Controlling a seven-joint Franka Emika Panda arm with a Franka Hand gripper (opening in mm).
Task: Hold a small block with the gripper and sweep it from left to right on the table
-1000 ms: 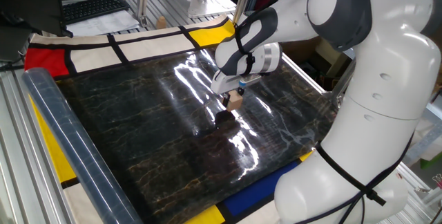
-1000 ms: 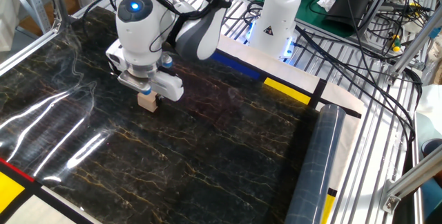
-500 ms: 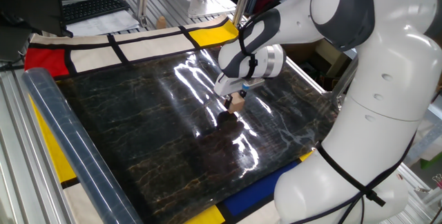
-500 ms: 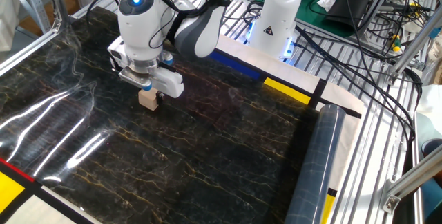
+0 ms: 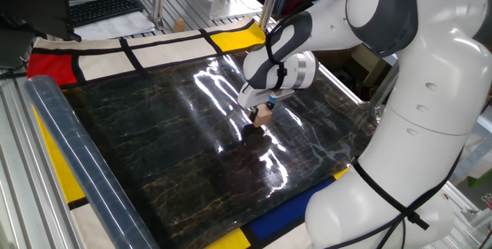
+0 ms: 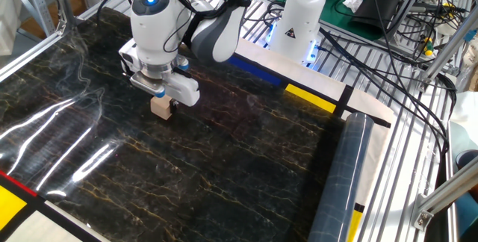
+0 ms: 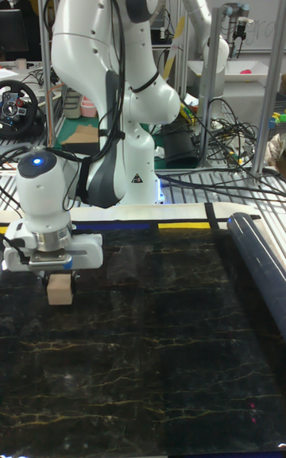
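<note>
- One large white robot arm is seen bent over the table, its thick links filling the right side of one fixed view and rising behind the work surface in the tall fixed view.
- Most of the table is covered by a glossy black marble-patterned sheet with brownish veins, on which bright streaks of reflected light are seen; yellow, blue, red and white panels are visible along its edges.
- A long dark roll of the same patterned material is laid along one edge of the table, well apart from the arm's tip.
- Aluminium framing and loose black cables are seen beyond that edge in the other fixed view.
- A rounded wrist with a small blue light on top is held directly above the sheet, pointing straight down.
- The gripper is carried under that wrist on a white-grey housing; its short dark fingers are drawn in against the two sides of the small block, which is clamped between them.
- The small block, a plain light tan cube, is held upright at the level of the sheet's surface; whether its underside is touching the sheet cannot be told for certain.
- In the tall fixed view the small block is found near the left side of the sheet, just below the housing.
</note>
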